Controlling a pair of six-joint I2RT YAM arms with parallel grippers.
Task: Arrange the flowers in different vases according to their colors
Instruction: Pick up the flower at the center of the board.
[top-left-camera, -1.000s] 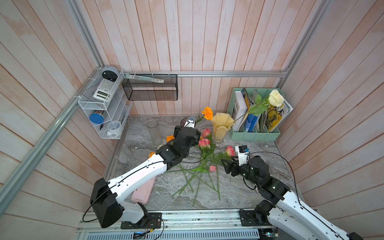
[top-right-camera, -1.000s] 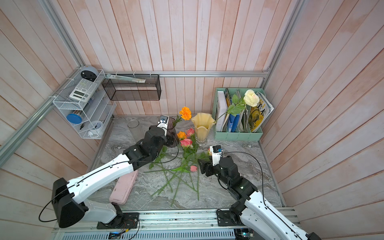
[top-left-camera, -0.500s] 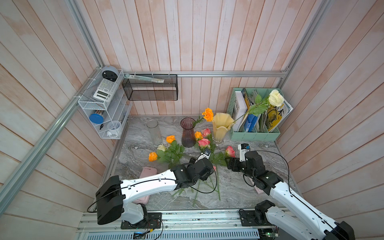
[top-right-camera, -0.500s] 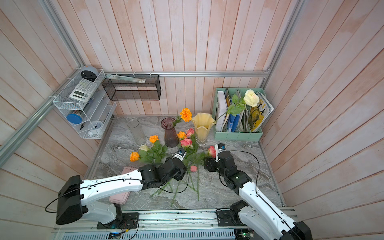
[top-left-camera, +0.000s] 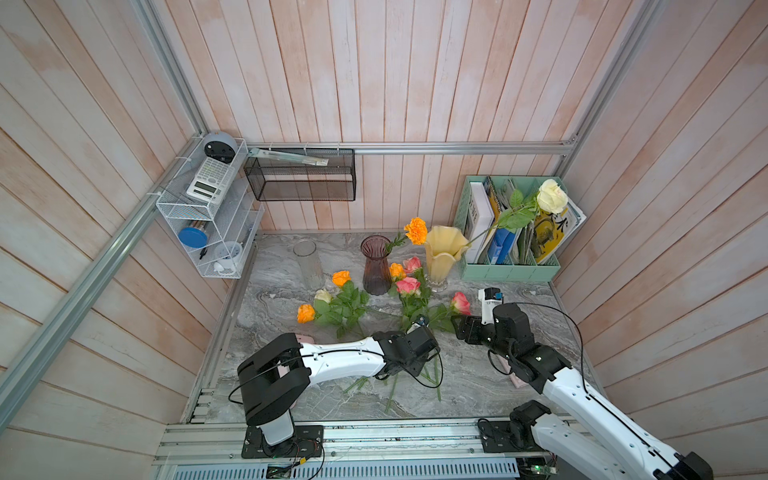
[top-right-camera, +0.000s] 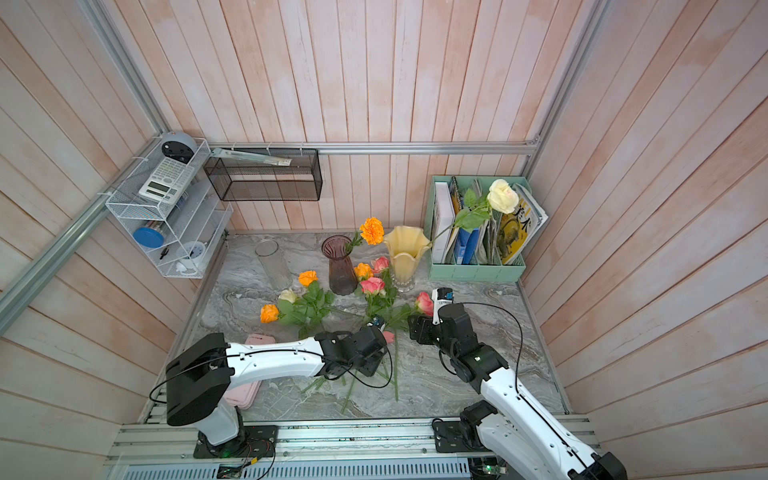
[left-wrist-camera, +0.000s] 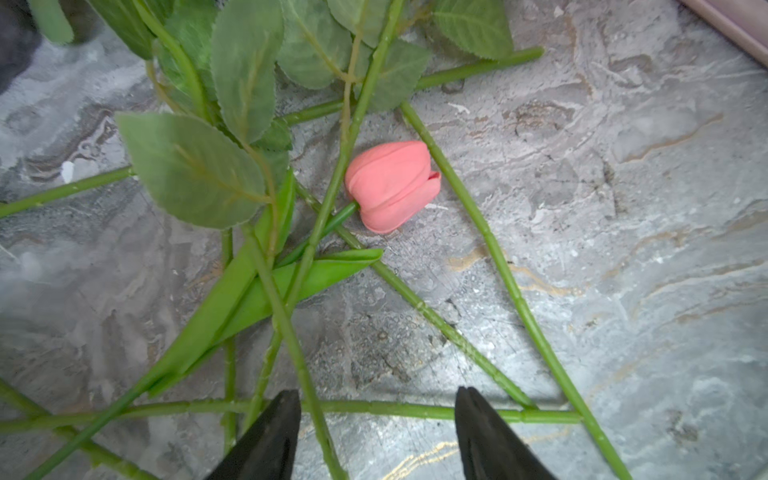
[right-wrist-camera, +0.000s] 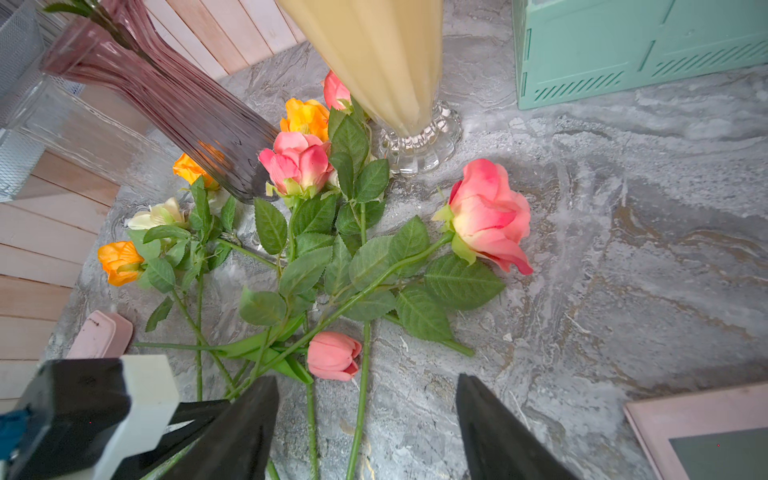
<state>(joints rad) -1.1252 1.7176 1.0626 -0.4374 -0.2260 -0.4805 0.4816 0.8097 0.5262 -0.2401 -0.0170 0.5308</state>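
Note:
Loose flowers lie on the marble table: a pink tulip (left-wrist-camera: 392, 185), pink roses (top-left-camera: 408, 285) (top-left-camera: 460, 302), orange roses (top-left-camera: 341, 277) (top-left-camera: 306, 313) and a cream rose (top-left-camera: 323, 296). An orange marigold (top-left-camera: 416, 230) stands in the purple vase (top-left-camera: 376, 266). A cream rose (top-left-camera: 551, 196) leans out of the yellow vase (top-left-camera: 442, 253). The clear vase (top-left-camera: 308, 262) holds nothing. My left gripper (left-wrist-camera: 378, 411) is open low over crossed green stems, with the tulip just ahead. My right gripper (right-wrist-camera: 365, 395) is open beside the big pink rose (right-wrist-camera: 486, 216).
A mint file holder (top-left-camera: 511, 270) stands at the back right. A black mesh basket (top-left-camera: 299, 183) and a white wire shelf (top-left-camera: 208, 232) hang on the walls. One pink case (top-left-camera: 305, 340) lies under my left arm, another pink flat thing (right-wrist-camera: 706, 432) by my right arm.
My left arm swung from the purple vase down to the stems at the front, leaving the marigold in that vase, and its jaws narrowed. The right gripper barely shifted.

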